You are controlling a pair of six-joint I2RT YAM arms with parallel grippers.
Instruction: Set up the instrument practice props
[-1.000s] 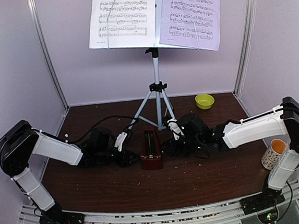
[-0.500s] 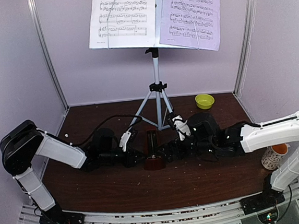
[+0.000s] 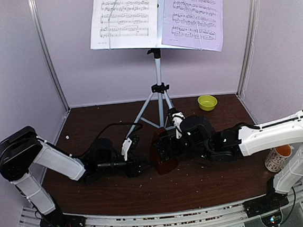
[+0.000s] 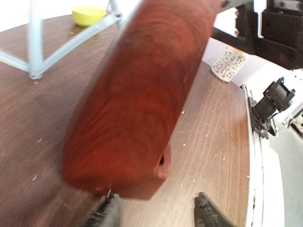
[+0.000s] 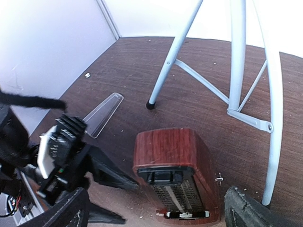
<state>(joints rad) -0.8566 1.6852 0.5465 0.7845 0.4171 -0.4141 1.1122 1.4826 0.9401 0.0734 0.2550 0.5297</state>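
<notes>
Top external view: both arms reach low over the table (image 3: 121, 193) and meet at the metronome (image 3: 164, 154), which looks tilted, just in front of the music stand (image 3: 158, 70) legs. Left wrist view: left fingers (image 4: 108, 215) are spread wide and pinch nothing. The dark-red metronome body fills the frame right ahead of them, blurred and slanted, its lower corner just above one fingertip; can't tell if it touches. Green bowl (image 4: 89, 15) is far ahead of these fingers to the left, patterned cup (image 4: 228, 64) ahead to the right near the table edge. Right wrist view: right fingers (image 5: 251, 208) are also spread apart with the metronome between them. It is close to the right-hand finger, contact can't tell, with a plain gap to the other finger. Can't tell whether its base is flat on the table. Clear cover (image 5: 102, 113) is off and lies flat on the table, ahead-left of the right fingers, beyond the left arm's fingers, near one stand foot. Stand legs rise just ahead of the right fingers. Top external: white sheet (image 3: 124, 15) and lavender sheet (image 3: 193, 14) sit side by side up on the stand, high above and beyond both sets of fingers.
</notes>
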